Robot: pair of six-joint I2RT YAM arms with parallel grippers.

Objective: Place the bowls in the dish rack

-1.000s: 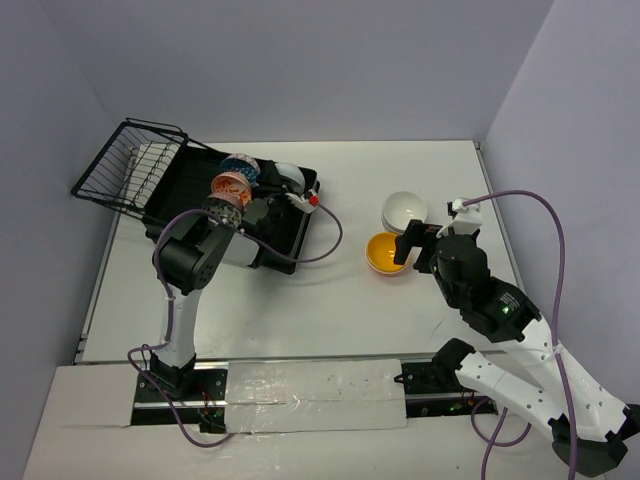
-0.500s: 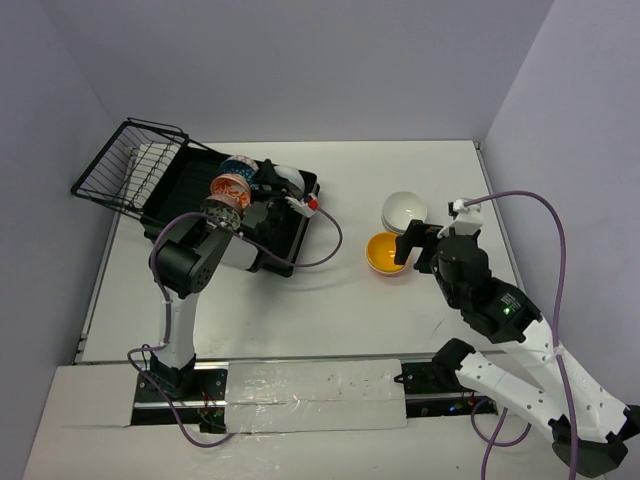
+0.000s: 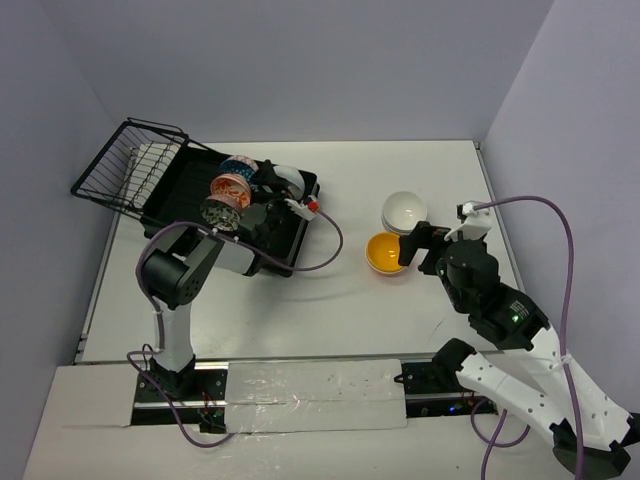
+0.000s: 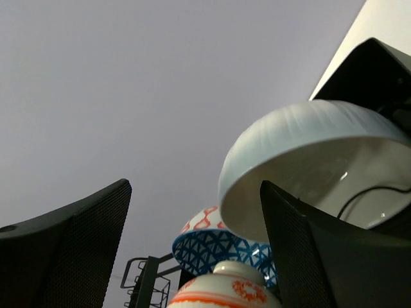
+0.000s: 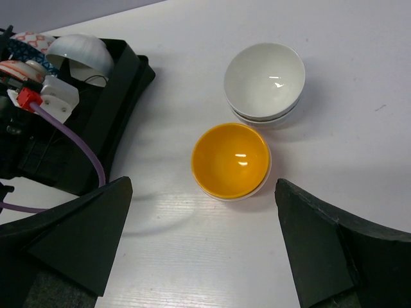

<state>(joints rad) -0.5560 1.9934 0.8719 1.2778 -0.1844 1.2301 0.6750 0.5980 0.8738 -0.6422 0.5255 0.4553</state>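
— Which bowls do we see in the dish rack (image 3: 303, 228)?

— From above we count four, bunched in the tray's middle and far part. A blue-patterned bowl (image 3: 240, 165) is farthest back, with an orange-patterned bowl (image 3: 232, 187) just in front of it. A grey-patterned bowl (image 3: 215, 213) is nearest the arm. A tilted white bowl (image 3: 286, 177) stands on its edge by the tray's right wall. The wire basket (image 3: 125, 165) is at the rack's far left end, and we see no bowl in it.

— And the left gripper (image 4: 192, 189)?

— It is up level with the bowls' tops with its jaws spread wide. In its wrist view the tilted white bowl looms just beyond the right finger (image 4: 321, 256), open side down and toward the camera. Whether that finger touches the bowl we cannot tell. The other finger is well clear of it, so we read no grip.

— What is out on the table (image 3: 330, 300)?

— There are two lots, well to the right of the rack. The stacked white bowls (image 5: 264, 80) sit farther back, one nested in another. The yellow bowl (image 5: 231, 160) is just beside them on the near side. A white rim shows under it, so we take it to rest in another bowl.

— And the right gripper (image 5: 204, 185)?

— It hangs above the yellow bowl with its jaws fully apart and nothing between them. It touches neither lot.

— Anything else we should note?

— A purple cable (image 5: 70, 138) loops from the left wrist across the rack's near right corner.
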